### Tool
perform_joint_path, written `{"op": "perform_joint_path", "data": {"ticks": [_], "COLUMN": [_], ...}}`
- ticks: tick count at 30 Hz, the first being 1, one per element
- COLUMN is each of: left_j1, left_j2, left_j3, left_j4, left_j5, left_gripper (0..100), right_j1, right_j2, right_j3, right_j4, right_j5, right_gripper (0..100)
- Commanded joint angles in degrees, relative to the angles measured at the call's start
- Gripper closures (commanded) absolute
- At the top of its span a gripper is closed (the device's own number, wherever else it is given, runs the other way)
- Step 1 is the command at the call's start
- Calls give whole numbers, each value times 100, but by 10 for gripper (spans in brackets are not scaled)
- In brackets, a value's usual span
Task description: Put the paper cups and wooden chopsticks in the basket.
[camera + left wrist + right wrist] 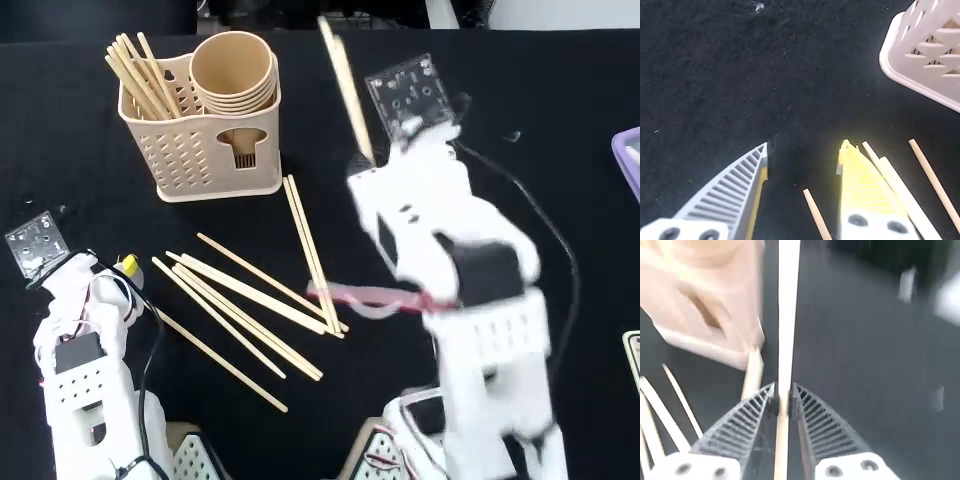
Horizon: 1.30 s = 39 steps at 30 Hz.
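My right pincer (783, 404) is clamped on two chopsticks (788, 315), held up off the desk (560, 120) near the basket (215, 160). My left pincer (802, 150) is half open, low over the desk beside the loose chopsticks (250, 292). The paper cups (235, 70) sit stacked inside the basket, next to the standing chopsticks (140, 75).

Two chopsticks (788, 315) tight between jaws

Black tabletop (560, 110), with a purple object (628, 155) at one edge.
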<state>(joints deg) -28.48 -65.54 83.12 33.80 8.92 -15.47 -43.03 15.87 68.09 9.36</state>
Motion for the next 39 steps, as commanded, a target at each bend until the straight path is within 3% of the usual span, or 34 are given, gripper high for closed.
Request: {"op": "perform_joint_path", "data": {"ticks": [1, 7, 12, 15, 29, 39], "left_j1": [-48, -48, -13, -13, -4, -4], "left_j2": [-88, -88, -88, -88, -88, -88], "left_j3": [-13, -13, -13, -4, -4, -4], "left_j4": [-62, -53, -53, -53, -62, -62], "left_j5": [44, 44, 44, 35, 9, 0], "left_gripper": [777, 777, 777, 777, 777, 777], "right_j1": [-949, -2136, -2374, -2347, -2312, -2180], "right_j2": [-365, -31, 927, 1771, 5429, 6695], "right_j3": [-488, -154, 180, 31, -3503, -3960], "right_j4": [-545, -2875, -5670, -6699, -6866, -6910], "right_j5": [-264, -229, -229, -229, -229, -229], "right_gripper": [988, 987, 987, 988, 988, 987]}}
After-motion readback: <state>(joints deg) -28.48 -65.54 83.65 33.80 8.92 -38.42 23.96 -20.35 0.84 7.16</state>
